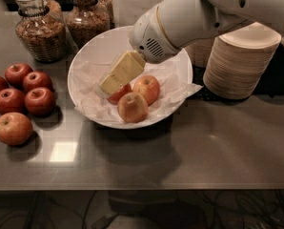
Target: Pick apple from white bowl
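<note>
The approach is judged in hand: the tool [109,86] is held against the apple [120,94] in the white bowl [92,51], near the bench's [204,147] far edge. Whether it is clenched cannot be told. A firm closure, then a lift, is called for.

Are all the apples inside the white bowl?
No: several apples lie on the counter left of the white bowl, while the gripper is inside it at the apple.

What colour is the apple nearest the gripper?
Orange-red apple, camera view; gripper right at it, inside the white bowl.
</note>
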Tool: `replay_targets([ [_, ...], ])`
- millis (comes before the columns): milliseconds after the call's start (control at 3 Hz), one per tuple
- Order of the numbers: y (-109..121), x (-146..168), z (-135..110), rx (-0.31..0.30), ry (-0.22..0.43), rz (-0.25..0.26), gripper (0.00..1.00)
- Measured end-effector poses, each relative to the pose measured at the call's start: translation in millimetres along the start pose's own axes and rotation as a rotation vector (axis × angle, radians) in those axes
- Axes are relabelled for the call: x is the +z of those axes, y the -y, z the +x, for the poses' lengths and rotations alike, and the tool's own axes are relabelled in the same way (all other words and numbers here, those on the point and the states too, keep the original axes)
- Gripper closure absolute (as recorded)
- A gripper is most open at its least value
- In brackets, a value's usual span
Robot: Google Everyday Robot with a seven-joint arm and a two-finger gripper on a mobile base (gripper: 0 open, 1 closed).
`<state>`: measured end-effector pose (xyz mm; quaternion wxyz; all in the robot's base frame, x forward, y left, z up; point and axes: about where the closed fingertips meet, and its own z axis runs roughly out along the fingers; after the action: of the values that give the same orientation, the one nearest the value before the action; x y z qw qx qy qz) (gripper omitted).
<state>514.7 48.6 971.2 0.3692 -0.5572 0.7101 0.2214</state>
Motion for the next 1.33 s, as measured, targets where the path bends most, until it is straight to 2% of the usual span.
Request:
replay_targets([
  [667,0.4,42.7,1.1,0.071,0.003,0.061,0.00],
  [1000,0.7,55.5,5.5,0.073,-0.015,0.098,0.00],
  [1333,6.1,60.6,10.3,0.005,-0.038,0.135,0.00],
])
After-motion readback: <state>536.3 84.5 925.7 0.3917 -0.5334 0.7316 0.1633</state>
